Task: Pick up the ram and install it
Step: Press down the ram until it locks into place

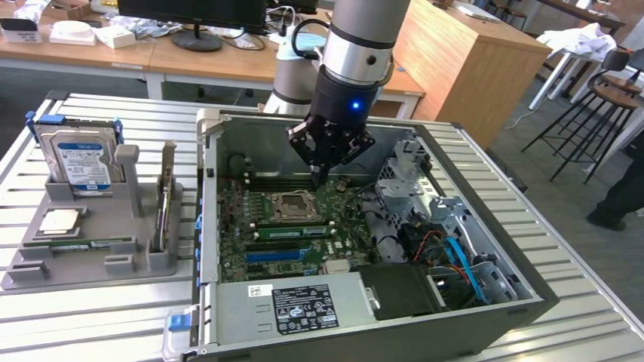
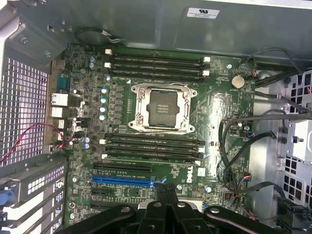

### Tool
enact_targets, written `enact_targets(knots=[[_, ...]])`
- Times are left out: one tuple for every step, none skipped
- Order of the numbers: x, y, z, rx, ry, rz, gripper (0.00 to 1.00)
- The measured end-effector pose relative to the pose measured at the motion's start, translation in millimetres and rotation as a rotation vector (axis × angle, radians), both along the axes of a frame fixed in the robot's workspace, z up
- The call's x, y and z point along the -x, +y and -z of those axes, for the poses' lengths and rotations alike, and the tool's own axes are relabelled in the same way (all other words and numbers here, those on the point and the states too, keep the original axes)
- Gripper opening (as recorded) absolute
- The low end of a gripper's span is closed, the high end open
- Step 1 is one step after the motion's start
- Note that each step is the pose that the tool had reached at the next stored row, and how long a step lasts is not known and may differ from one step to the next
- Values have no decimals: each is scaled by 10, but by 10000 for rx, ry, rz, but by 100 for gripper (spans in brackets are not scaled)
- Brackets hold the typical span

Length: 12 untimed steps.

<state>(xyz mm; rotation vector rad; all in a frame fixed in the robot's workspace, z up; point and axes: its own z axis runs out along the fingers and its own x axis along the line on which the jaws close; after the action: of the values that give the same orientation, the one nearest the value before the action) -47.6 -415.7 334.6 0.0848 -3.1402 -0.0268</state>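
Note:
My gripper [image 1: 320,179] hangs shut and empty inside the open computer case [image 1: 216,151], above the motherboard [image 2: 219,105] near the black memory slots [image 2: 156,65] on the far side of the CPU socket [image 2: 163,108]. Its closed fingers [image 2: 165,214] show in the wrist view, well above the board. A slim green ram stick [image 1: 89,243] lies flat in the front groove of the grey holder [image 1: 60,264] on the exterior view's left. Another green strip [image 1: 292,231] sits among the memory slots on the near side of the socket; I cannot tell whether it is fully seated.
The holder also carries a hard drive [image 1: 81,158], an upright card [image 1: 164,200] and a CPU chip [image 1: 59,221]. Inside the case are blue and black cables [image 1: 458,253], a drive cage [image 1: 408,170] and the power supply [image 1: 302,305]. The case stands on a slatted metal table [image 1: 563,317].

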Motion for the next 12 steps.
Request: enact_targets(knots=[[0,0,0,1,2,1,10],[0,0,0,1,3,2,10],[0,0,0,0,3,1,10],[-1,0,0,0,3,0,10],[-1,0,1,0,3,-1,10],[-1,0,1,0,3,-2,10],[1,0,1,3,4,-2,10],[4,0,2,2,3,0,10],[7,0,3,1,3,0,10],[12,0,3,1,3,0,10],[18,1,4,1,3,1,10],[24,1,5,-1,2,0,10]])
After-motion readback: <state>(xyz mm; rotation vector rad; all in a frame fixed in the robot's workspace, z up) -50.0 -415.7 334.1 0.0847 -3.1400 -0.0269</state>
